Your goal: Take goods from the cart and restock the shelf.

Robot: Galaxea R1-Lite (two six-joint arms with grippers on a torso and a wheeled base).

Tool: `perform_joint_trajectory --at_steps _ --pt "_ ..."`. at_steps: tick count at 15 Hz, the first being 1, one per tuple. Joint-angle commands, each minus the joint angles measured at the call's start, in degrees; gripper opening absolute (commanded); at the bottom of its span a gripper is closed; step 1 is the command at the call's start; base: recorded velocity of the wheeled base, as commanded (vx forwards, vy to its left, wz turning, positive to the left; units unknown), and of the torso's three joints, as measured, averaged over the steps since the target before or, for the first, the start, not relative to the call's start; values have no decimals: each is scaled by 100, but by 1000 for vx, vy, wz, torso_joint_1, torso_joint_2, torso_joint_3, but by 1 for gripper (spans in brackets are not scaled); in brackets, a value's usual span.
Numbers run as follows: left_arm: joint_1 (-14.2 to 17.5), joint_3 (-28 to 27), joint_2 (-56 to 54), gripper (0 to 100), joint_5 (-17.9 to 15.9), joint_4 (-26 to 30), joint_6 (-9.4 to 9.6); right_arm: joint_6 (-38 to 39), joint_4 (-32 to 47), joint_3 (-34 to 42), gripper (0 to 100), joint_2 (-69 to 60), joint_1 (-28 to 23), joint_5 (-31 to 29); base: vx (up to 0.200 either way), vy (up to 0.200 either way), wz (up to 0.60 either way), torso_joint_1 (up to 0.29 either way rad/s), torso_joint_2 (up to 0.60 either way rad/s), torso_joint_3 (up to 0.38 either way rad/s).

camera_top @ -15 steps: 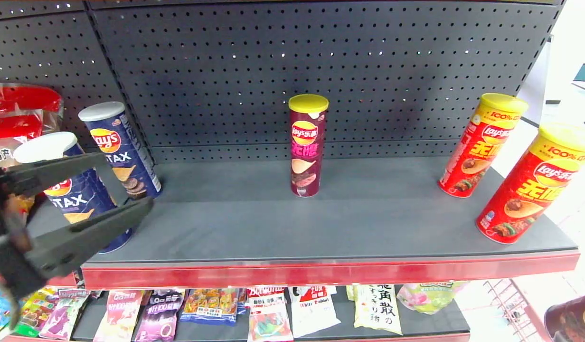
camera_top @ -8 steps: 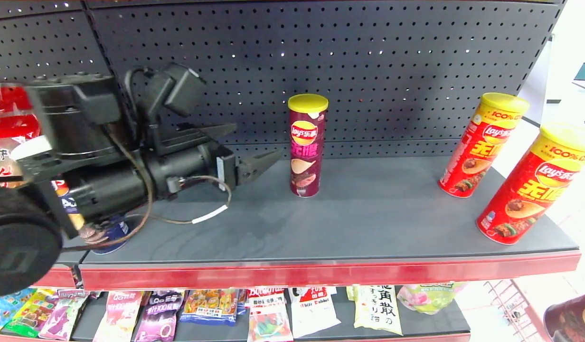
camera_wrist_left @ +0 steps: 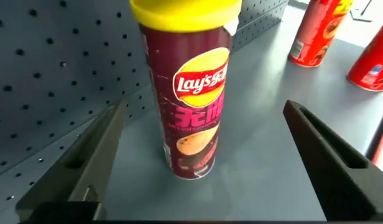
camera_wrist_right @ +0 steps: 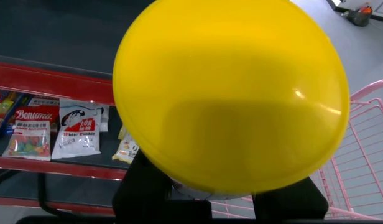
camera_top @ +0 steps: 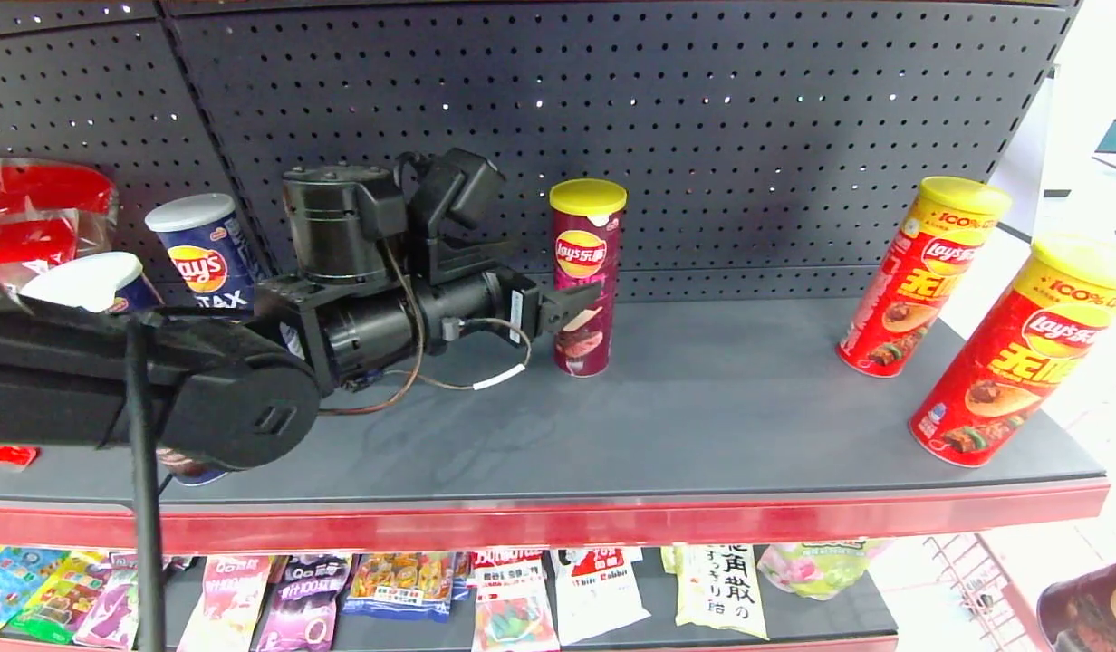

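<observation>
- Purple can (camera_top: pixel 587 276) with a yellow lid stands upright near the middle of the shelf (camera_top: pixel 703 435), close to the perforated back panel (camera_top: pixel 612 109).
- Left tool (camera_top: pixel 569 306) lies level over the shelf deck, just beside the purple can on the can's left side, with its jaws spread wide.
- In the left wrist view the two dark fingers (camera_wrist_left: pixel 86 168) flank the purple can, with a clear gap on each side and neither touching it.
- In the head view the nearer fingertip overlaps the lower half of the purple can; whether it touches there cannot be told.
- Right tool (camera_wrist_right: pixel 219 202) is clenched on a second can (camera_wrist_right: pixel 232 93), whose round yellow lid faces the wrist camera. Black fingers (camera_wrist_right: pixel 148 193) hug its body on both sides beneath the lid.
- That second can's dark body sits at the low right corner of the head view, below shelf level and near the pink wire cart (camera_wrist_right: pixel 365 155).
- Two red cans (camera_top: pixel 920 276) with yellow lids stand at the shelf's right end, one nearer the front edge than the other.
- Two blue cans (camera_top: pixel 205 258) with white lids stand at the left end, partly hidden behind the left arm.
- Flat snack bags (camera_top: pixel 594 589) lie in a row on the lower shelf.
</observation>
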Motion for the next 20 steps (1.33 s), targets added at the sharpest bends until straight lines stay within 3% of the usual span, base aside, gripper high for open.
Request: perform_joint_trajectory --at_steps 1,5,12,20 --pt "21 -276 337 100 -45 0 3 7 -1 -7 0 12 -7 1 0 0 0 0 0 0" --pt "38 -838 724 100 -212 0 3 7 -1 -7 0 3 -16 -8 0 0 0 0 0 0" --pt "47 -1436 1164 100 -125 -114 3 7 -1 -16 0 21 -16 -8 0 0 0 0 0 0" --pt "47 -1471 1304 100 -98 -114 3 7 -1 -16 0 56 -16 -17 0 0 0 0 0 0"
